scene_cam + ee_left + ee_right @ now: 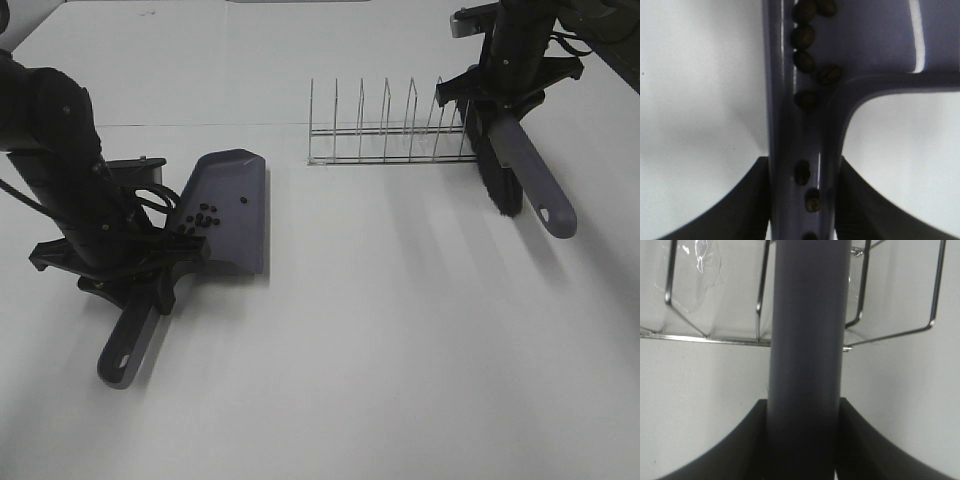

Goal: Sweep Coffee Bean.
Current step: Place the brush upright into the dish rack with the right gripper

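Your main risk is spilling what the pan holds. The coffee beans [203, 218] sit loose in the grey-purple dustpan [228, 205] on the left of the counter [400, 330], bunched at the pan's near end where the handle starts. One lies apart, farther in. If you tip the far lip down or jerk the arm, they will likely roll out over the open edge. If you tip the handle end lower, more may run into the handle's groove, where they are hard to empty.

The left wrist view shows a few beans in that groove, right between the left fingers [745, 200]. The rest of the cluster lies just beyond them on the far side. Those fingers are clamped on the dustpan handle, one on each side, so a slip in the grip would twist the pan.

On the far right, the right fingers [875, 440] are clamped on the brush [520, 170] handle, right by the wire rack [385, 130]. A careless swing could snag bristles or handle on the wires.

I see no beans on the counter.
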Tool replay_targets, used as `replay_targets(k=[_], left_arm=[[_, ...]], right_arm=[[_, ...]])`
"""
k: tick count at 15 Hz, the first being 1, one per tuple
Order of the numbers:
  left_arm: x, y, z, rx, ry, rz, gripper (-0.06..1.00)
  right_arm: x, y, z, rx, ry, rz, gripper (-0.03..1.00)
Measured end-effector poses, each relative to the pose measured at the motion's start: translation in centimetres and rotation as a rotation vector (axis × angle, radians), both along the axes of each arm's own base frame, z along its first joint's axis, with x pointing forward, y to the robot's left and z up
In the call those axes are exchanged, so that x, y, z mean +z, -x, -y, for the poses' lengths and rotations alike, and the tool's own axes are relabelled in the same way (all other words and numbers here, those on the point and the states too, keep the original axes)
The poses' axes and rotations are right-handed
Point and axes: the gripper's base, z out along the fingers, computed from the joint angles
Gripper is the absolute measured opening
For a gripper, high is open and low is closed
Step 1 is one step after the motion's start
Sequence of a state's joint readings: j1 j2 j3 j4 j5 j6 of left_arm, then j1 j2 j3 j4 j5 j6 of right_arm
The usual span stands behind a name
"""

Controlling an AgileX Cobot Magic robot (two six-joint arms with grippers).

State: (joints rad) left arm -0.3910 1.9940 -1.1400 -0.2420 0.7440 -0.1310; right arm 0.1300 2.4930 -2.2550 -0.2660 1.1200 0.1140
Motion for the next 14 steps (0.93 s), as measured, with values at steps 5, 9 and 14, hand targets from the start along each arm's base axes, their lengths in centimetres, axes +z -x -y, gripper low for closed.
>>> replay_targets(k=[5, 9, 14], left_arm=[[0.0, 0.0, 0.0, 0.0, 0.0, 0.0, 0.32], [0.0, 0.0, 0.0, 0.0, 0.0, 0.0, 0.32], [0.0, -0.2, 0.1, 0.009, 0.011, 0.018, 0.32]], right_arm=[[-0.2, -0.7, -0.1, 0.002, -0.005, 0.029, 0.28], [-0.4, -0.7, 0.0, -0.047, -0.014, 0.038, 0.57], [2.2, -0.3, 0.0, -0.057, -0.02, 0.07, 0.86]])
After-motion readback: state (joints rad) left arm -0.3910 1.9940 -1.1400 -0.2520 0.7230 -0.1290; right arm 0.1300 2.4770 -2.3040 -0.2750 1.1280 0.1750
